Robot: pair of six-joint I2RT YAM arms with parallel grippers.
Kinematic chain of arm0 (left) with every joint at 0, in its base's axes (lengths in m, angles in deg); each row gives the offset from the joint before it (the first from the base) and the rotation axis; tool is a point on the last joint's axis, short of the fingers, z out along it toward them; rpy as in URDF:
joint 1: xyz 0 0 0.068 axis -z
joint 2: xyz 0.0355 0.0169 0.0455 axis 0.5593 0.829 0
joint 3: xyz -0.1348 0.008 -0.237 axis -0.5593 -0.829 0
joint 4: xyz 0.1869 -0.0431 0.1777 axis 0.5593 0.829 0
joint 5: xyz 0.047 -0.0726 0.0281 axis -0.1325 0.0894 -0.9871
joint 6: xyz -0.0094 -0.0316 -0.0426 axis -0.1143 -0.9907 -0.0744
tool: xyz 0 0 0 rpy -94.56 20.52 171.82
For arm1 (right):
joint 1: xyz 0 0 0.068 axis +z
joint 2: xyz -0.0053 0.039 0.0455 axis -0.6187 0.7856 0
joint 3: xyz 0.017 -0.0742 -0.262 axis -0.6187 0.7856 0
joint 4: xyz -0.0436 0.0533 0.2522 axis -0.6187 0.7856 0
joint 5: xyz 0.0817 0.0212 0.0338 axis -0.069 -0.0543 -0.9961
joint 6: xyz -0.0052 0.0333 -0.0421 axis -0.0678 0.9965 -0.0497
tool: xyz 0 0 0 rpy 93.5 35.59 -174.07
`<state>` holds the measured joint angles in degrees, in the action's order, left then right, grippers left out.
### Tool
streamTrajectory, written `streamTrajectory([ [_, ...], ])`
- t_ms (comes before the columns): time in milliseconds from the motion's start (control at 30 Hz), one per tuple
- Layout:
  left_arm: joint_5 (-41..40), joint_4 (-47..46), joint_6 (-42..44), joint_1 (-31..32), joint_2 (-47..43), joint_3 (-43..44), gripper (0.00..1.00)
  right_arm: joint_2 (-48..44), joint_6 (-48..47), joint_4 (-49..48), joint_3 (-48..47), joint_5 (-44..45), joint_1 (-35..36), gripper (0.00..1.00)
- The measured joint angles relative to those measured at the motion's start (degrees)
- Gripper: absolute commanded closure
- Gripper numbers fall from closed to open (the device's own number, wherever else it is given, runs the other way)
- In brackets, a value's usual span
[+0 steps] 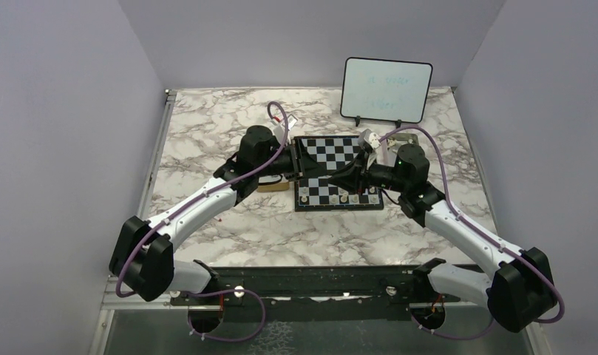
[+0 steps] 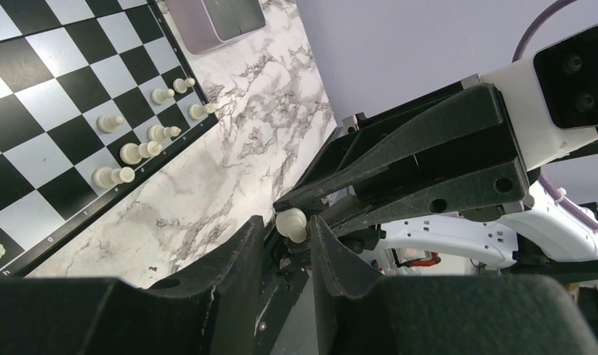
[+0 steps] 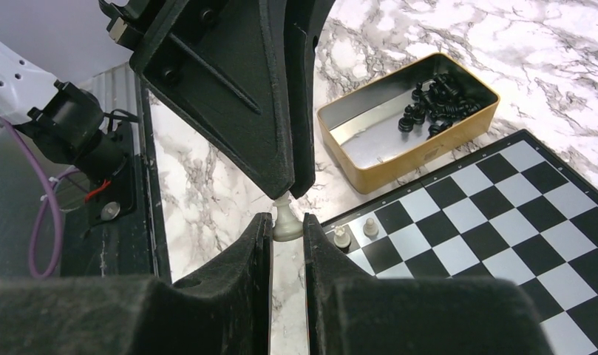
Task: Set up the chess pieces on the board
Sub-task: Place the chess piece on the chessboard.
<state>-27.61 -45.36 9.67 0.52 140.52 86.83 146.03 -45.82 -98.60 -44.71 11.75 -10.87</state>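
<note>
Right gripper (image 3: pixel 287 226) clamped on white piece (image 3: pixel 284 216) by its base, aloft near board (image 3: pixel 503 222) edge; left gripper (image 3: pixel 290 192) straddles its head, grip unclear; early release would tip piece onto pawns (image 3: pixel 355 232) below.

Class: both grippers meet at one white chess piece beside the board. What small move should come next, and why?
Probably the left gripper should close firmly on the white piece before the right gripper lets go: the right's fingers pinch its base, the left's fingers flank its head with a slight gap, so the handover looks incomplete.
</note>
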Motion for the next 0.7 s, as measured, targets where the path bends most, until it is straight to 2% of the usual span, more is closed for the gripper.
streamTrajectory([
  [167,0.61,-0.63,-0.35,0.04,0.63,0.0,0.76,0.0,-0.46,0.02,0.0,0.0,0.04,0.91],
  [400,1.55,-1.18,-0.68,0.11,1.2,0.0,0.93,0.09,-1.53,0.44,0.11,0.11,0.09,0.88],
  [700,1.31,0.55,1.4,0.11,2.03,0.0,0.97,1.9,-2.01,1.38,0.11,1.36,0.09,0.76],
])
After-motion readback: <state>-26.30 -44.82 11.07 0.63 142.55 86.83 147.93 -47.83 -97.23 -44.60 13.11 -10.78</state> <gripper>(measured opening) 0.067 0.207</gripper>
